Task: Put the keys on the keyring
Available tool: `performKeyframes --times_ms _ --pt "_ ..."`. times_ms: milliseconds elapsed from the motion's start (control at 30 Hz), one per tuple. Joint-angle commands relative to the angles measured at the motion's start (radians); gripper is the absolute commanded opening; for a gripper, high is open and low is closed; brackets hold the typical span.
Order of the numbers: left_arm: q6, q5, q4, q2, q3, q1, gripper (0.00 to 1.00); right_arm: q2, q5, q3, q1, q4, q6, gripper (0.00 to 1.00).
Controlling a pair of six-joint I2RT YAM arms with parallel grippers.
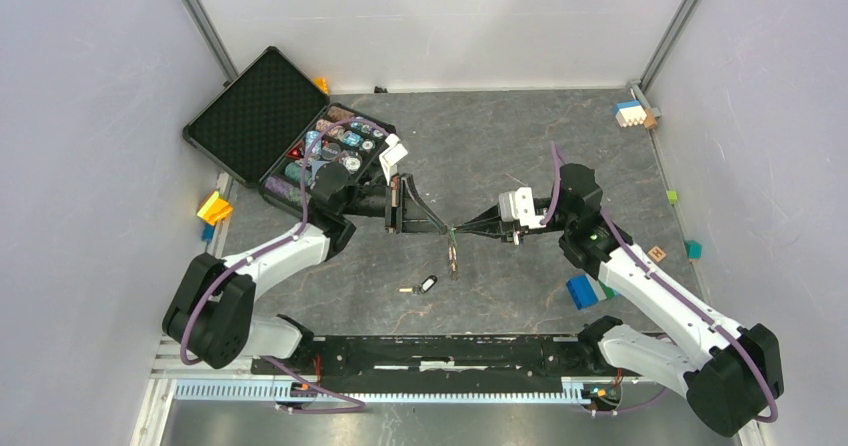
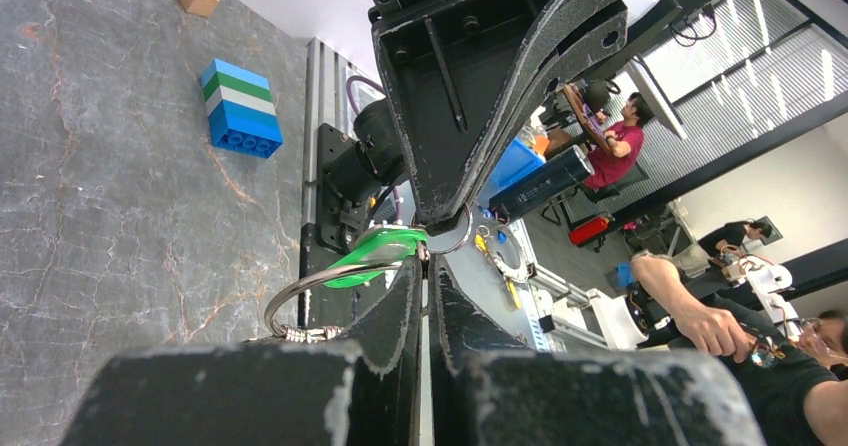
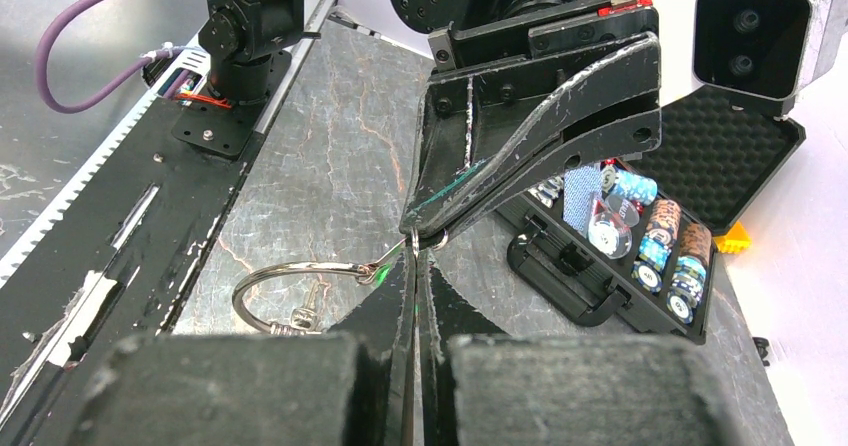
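Both arms are tip to tip over mid-table, my left gripper [image 2: 425,266] clamped on the green key [image 2: 375,251], my right gripper [image 3: 415,256] pinching the keyring [image 3: 290,286] right beside it, the black key [image 1: 428,284] lying loose on the table [image 1: 500,136].

The green key [image 2: 372,254] is partly hidden behind the left gripper [image 2: 427,262].

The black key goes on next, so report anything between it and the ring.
Nothing visible does. The black key lies on the table, just nearer the arms than the ring, held up where the shut left gripper and right gripper meet; only the ring's small keys hang between.
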Motion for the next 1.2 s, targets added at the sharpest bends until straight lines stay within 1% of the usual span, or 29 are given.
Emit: performKeyframes --times_ms 0,733,967,1167 --pt "-0.031 0.018 0.080 -0.030 0.001 -0.004 0.02 -0.006 0.016 -0.004 0.000 0.009 -0.018 0.00" --pt "-0.038 0.023 0.096 -0.046 -0.005 -0.003 0.02 -0.002 0.014 -0.002 -0.004 -0.034 -0.064 0.00" --pt "-0.039 0.023 0.099 -0.045 -0.006 -0.003 0.02 -0.003 0.019 -0.001 -0.005 -0.034 -0.061 0.00" --pt "-0.039 0.020 0.101 -0.039 -0.008 -0.003 0.02 -0.001 0.023 -0.009 -0.005 -0.001 -0.025 0.00"
